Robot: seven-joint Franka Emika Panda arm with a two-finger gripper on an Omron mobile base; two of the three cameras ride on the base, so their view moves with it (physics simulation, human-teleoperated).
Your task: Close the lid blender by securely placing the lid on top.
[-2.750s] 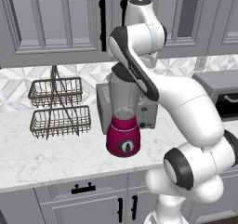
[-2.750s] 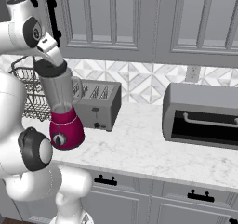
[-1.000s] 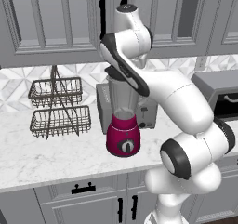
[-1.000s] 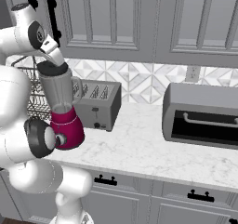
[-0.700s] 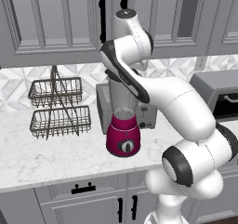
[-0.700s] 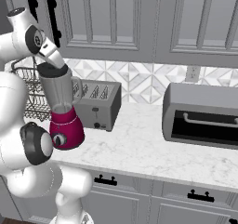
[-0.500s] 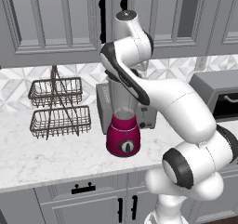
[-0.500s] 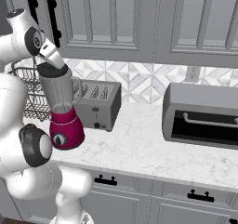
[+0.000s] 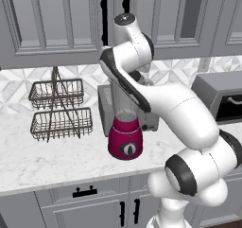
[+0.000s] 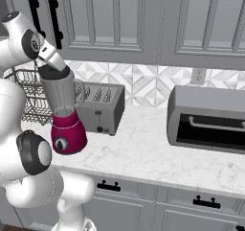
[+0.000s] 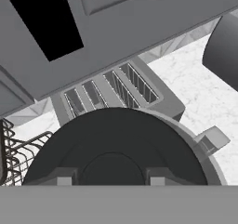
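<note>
The white arm is rising from the base, bending at a high elbow and folding back downward. The pincer (image 10: 53, 68) is pointing down at a slant; whether its fingers are apart or together is unclear.

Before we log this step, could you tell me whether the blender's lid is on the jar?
On: the black lid covers the mouth of the blender jar, under the pincer. Whether it is seated securely, I cannot tell.

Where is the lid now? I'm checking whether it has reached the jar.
The lid sits on the blender jar's mouth, under the gripper, left of the toaster.
</note>
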